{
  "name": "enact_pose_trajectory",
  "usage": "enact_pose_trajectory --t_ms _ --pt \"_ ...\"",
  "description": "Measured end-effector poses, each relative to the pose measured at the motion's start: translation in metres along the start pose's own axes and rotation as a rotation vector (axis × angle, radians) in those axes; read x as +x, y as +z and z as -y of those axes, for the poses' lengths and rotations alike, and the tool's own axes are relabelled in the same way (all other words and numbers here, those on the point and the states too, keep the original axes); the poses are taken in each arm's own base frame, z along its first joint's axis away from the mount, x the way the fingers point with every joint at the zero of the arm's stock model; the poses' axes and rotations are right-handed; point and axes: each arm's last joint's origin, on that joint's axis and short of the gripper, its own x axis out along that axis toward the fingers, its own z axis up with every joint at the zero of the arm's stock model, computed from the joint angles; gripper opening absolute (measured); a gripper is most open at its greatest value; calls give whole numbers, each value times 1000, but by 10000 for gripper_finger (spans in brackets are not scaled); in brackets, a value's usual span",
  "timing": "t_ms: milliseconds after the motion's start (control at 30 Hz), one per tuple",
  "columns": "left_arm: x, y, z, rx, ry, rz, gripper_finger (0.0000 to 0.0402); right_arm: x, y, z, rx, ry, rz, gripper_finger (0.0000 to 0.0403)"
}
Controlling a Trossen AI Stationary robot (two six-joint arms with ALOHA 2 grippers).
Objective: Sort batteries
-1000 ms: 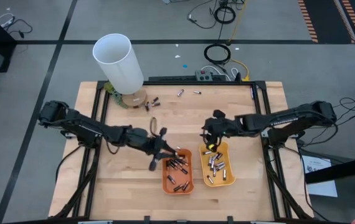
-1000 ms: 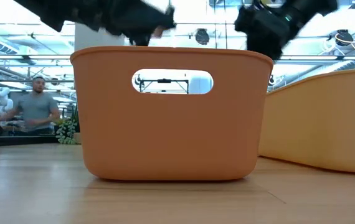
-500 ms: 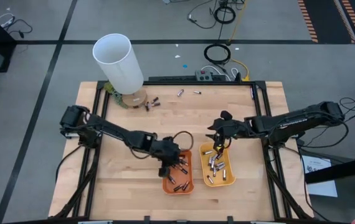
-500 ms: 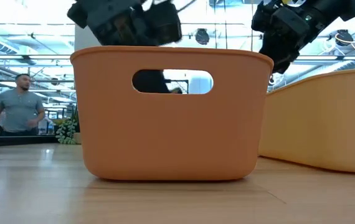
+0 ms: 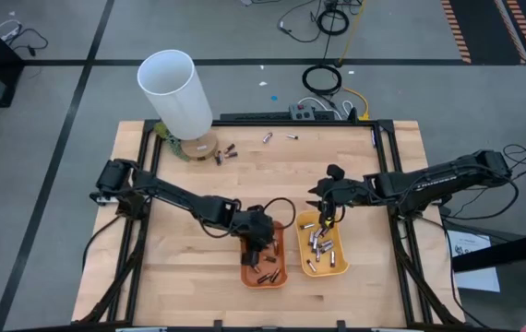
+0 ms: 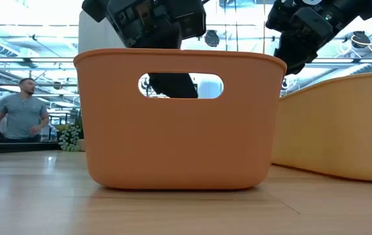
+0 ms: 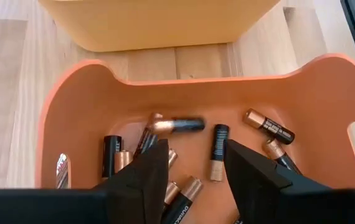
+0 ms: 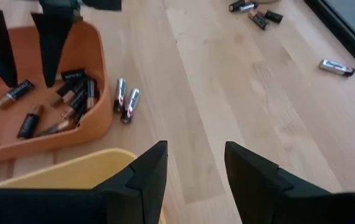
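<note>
Left gripper (image 7: pixel 193 180) hovering open over batteries (image 7: pixel 216 151): small, rigid, slippery, best pinched mid-barrel; right gripper (image 8: pixel 195 171) open, empty.

Even, diffuse overhead light falls on the table (image 5: pixel 198 175), bright without harsh glare, and the arms cast only faint, soft shadows on the wood. In the low view the room behind is strongly backlit: ceiling lights and windows blow out to white, and the orange tray (image 6: pixel 179 117) fills the frame, slightly soft because it sits so close. The left wrist view is crisp on the batteries (image 7: pixel 218 149), while its own dark fingers (image 7: pixel 146 180) are blurred. The right wrist view is softer towards its far edge.
</note>
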Motion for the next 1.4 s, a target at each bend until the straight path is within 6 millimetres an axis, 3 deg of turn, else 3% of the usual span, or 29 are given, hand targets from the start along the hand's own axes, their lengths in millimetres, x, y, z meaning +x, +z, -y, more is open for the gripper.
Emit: enact_pose_trajectory --t_ms 167,367,600,833,1067,1400 --pt "-22 21 -1 40 55 -42 165 1 0 0 -7 1 3 151" --pt "-54 33 -26 147 331 -224 166 1 0 0 -6 1 3 150" --pt "-72 29 -88 117 428 -357 166 1 1 -1 4 2 5 150" --pt "-94 20 -165 19 504 -395 166 1 1 -1 2 2 4 150" --pt "-80 -5 -221 50 470 -545 166 1 0 -1 1 1 3 150" --pt "-53 -41 -258 93 349 -750 166 1 0 0 0 1 2 150"
